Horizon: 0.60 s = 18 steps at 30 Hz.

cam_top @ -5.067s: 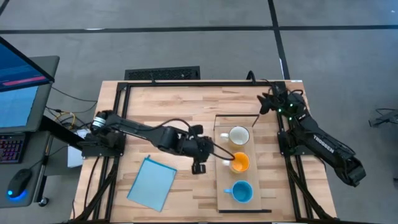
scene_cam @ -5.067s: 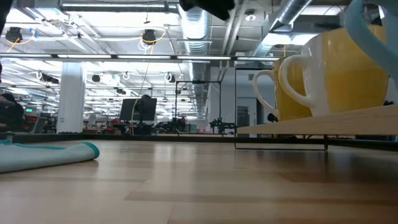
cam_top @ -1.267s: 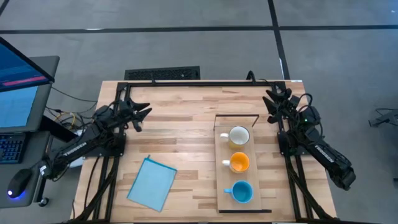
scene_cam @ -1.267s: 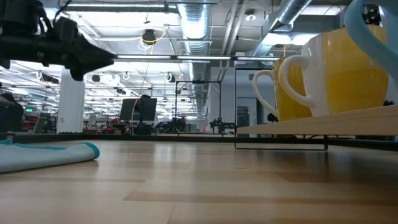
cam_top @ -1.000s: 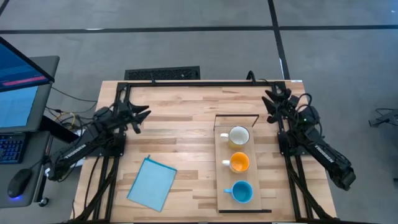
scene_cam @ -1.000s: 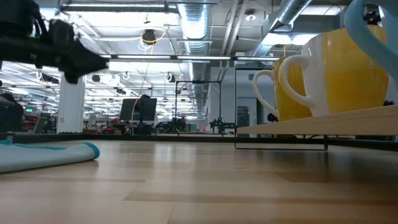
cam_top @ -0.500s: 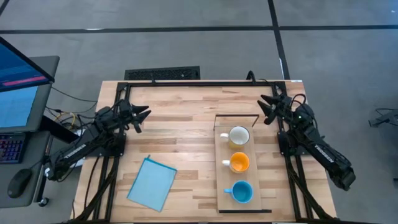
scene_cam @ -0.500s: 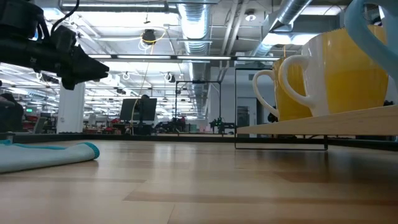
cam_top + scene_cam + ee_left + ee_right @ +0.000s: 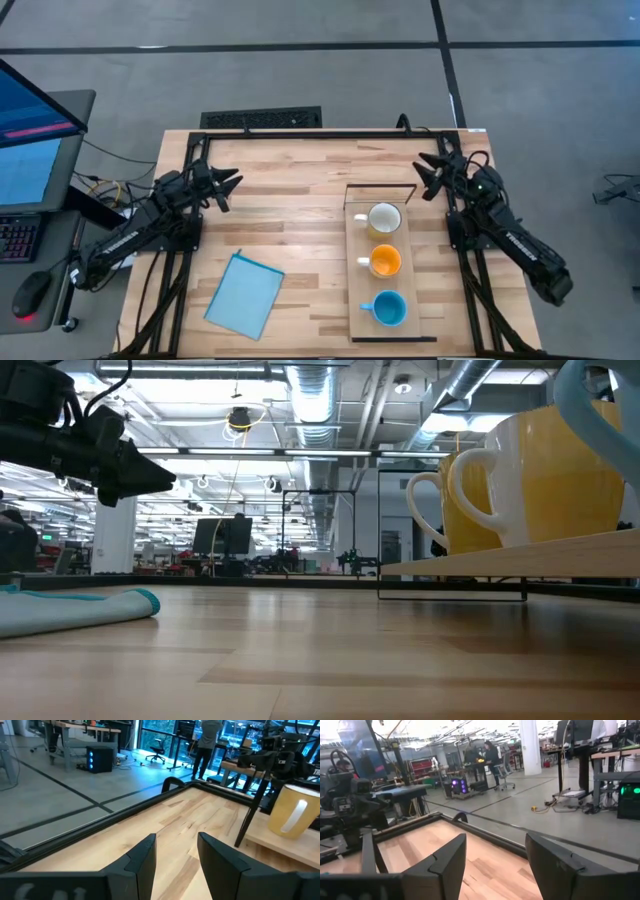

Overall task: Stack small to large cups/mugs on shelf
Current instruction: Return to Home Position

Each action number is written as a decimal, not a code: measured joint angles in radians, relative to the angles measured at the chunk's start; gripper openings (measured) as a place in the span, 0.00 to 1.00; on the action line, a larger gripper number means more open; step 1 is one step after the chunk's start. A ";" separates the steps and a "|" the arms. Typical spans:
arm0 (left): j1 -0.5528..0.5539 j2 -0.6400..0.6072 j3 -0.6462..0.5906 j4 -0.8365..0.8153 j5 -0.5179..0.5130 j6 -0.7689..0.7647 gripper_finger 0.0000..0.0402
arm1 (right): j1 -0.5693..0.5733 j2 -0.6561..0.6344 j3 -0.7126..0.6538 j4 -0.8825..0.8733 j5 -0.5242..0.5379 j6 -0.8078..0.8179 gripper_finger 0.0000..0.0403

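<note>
Tabletop (image 9: 290,215): shelf (image 9: 404,285) carries cream mug (image 9: 384,219), orange mug (image 9: 385,262), blue mug (image 9: 389,308) in line; left gripper (image 9: 224,187), right gripper (image 9: 424,176) both parted, empty.

We're looking at a robotics lab, open-plan: exposed ducts (image 9: 312,405) & strip lights (image 9: 250,452) running overhead, workstations w/ monitors (image 9: 222,538), office chairs (image 9: 157,753), a glowing PC tower (image 9: 102,759), a person (image 9: 205,740) standing, bare concrete floor (image 9: 300,70).

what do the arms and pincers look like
The left arm and right arm are black and jointed, each with white lettering on a long link; thin dark cables loop by the right wrist. The left pincer and right pincer each have two flat, angular dark fingers.
</note>
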 joint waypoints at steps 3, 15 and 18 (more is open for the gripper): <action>0.000 0.000 0.000 0.000 0.000 0.000 0.34 | -0.001 0.012 0.000 0.000 -0.001 0.000 0.56; 0.000 0.000 -0.001 0.002 0.000 -0.001 0.34 | -0.002 0.013 0.000 0.000 -0.003 0.000 0.56; 0.000 0.000 -0.001 0.002 0.000 -0.002 0.34 | -0.002 0.013 0.000 0.000 -0.003 0.000 0.56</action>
